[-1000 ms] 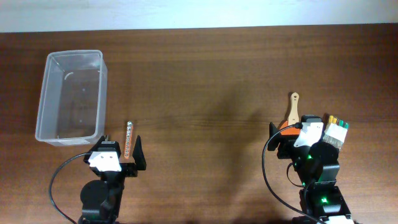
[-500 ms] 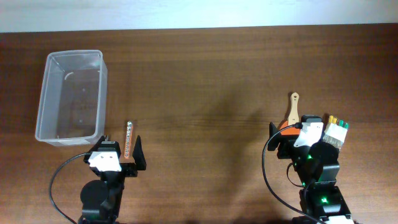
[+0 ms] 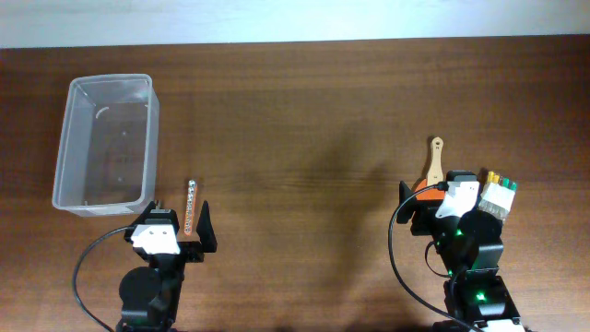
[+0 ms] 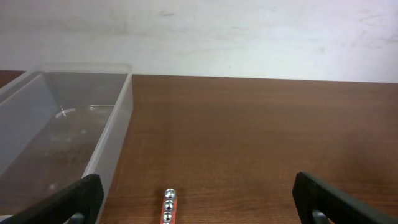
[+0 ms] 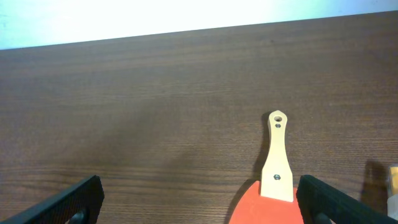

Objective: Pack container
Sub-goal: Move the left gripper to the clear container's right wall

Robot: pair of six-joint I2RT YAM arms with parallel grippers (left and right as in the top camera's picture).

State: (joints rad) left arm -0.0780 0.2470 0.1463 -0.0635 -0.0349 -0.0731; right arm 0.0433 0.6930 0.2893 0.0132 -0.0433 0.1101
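Left gripper (image 4: 199,208): jaws spread wide, gripping nothing. A studded orange strip (image 4: 168,206) lies on the table (image 3: 295,138) between them. Right gripper (image 5: 200,205): jaws likewise spread and empty. A wooden-handled orange scraper (image 5: 277,163) lies between them, handle pointing away. Farther out on the left, the container (image 3: 151,129) stands upright just beyond the strip, at the table's far-left corner.
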